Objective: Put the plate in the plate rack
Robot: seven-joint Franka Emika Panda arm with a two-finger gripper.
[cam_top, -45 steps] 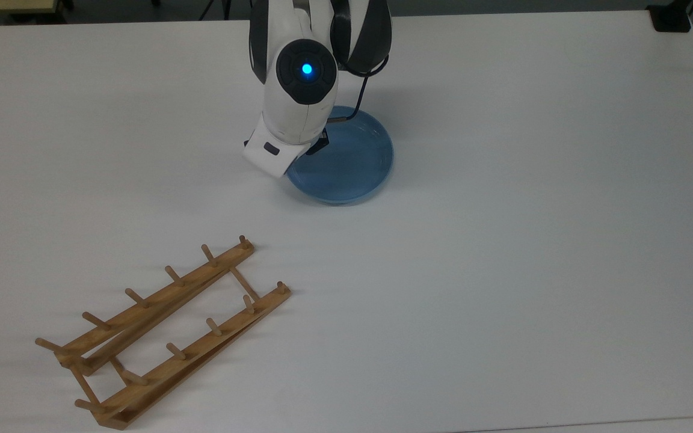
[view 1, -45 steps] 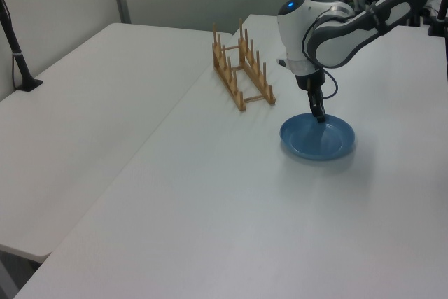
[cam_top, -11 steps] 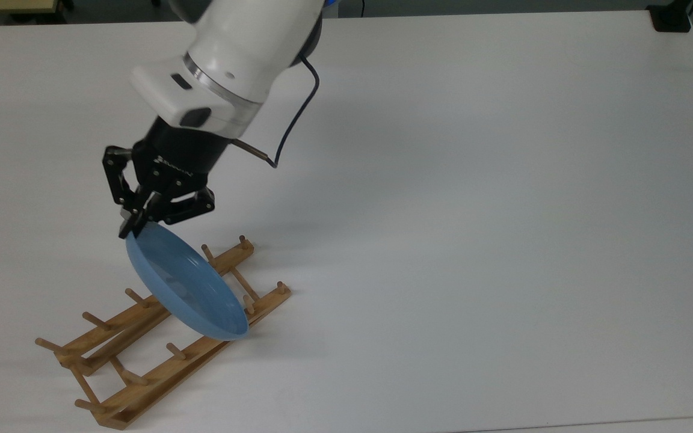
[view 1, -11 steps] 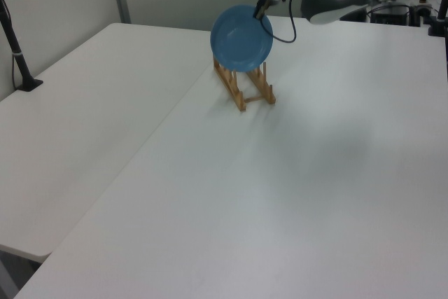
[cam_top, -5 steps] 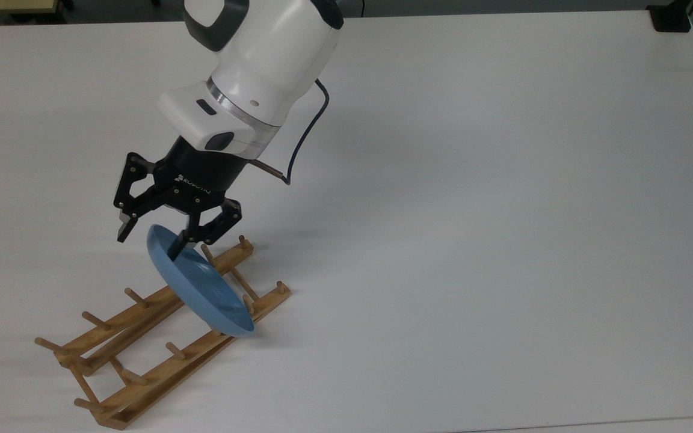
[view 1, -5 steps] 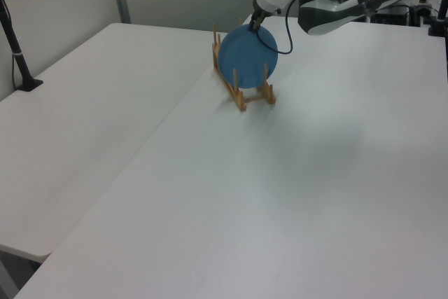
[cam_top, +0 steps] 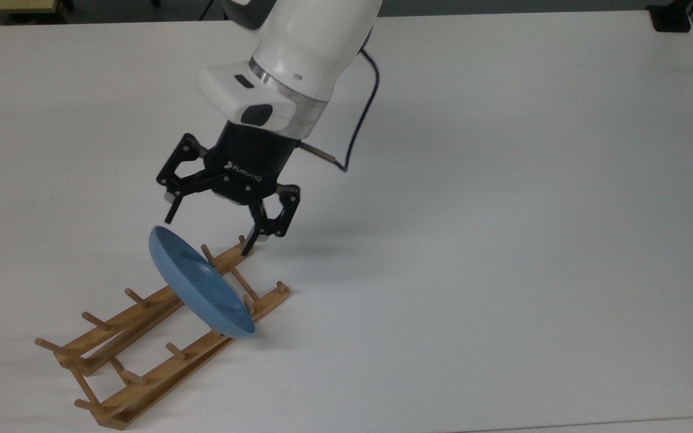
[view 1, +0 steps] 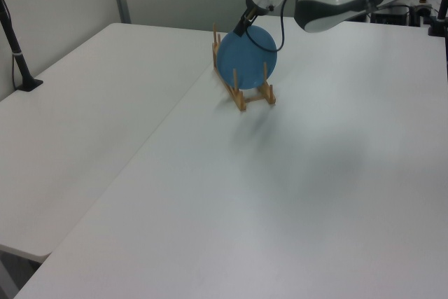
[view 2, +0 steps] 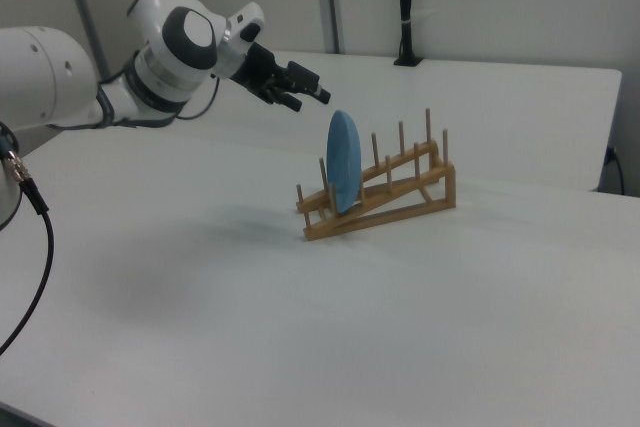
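In the top view, the light-brown wooden plate rack with its two peg-lined rails lies on the white table, its long axis running from the top view's lower left up toward the centre. The round, glossy blue plate stands on edge in a slot near the rack's upper-right end, set across the rails, its hollow face turned toward the top view's upper right. In the right view the plate stands nearly upright between pegs. Above it hangs the black two-finger gripper, fingers spread wide and clear of the plate's rim. White lettering on the gripper body is partly readable, seemingly "ROBOTIQ".
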